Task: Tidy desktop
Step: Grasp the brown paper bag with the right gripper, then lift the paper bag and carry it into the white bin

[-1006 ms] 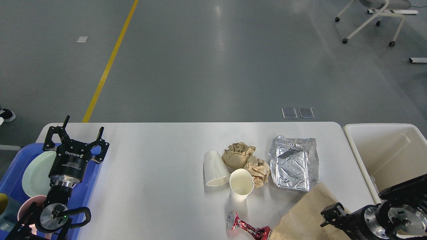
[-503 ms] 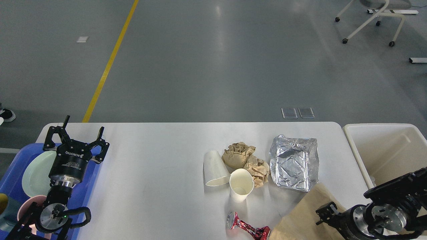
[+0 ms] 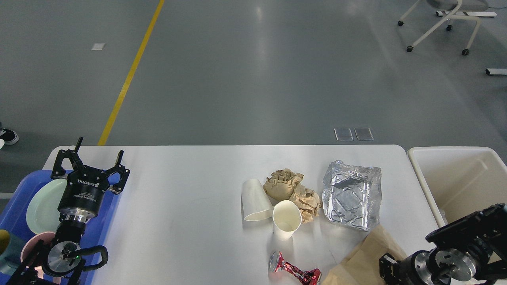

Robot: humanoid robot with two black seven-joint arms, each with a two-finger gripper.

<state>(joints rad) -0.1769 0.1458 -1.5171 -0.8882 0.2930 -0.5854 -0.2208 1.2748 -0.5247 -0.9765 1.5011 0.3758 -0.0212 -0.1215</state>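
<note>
Head view: our left gripper [image 3: 92, 160] hangs spread wide and empty at the desktop [image 3: 190, 198] far-left edge, right gripper state undeterminable at near right; the desktop, stiff and fixed, fills the near scene, so we judge only its light litter needs grasping.

My desktop [image 3: 190, 186] looks smooth, matt white. On it I see a shiny crinkled foil tray [image 3: 351, 194], two balls of rough crumpled brown paper [image 3: 293, 192], two matt white paper cups [image 3: 269, 209] and a glossy red crushed metal can [image 3: 294, 270]. A matt brown paper bag [image 3: 358, 263] creases near me. The blue tray [image 3: 16, 202] seems glossy plastic. My left gripper [image 3: 90, 166] is matt black, perhaps metal.
</note>
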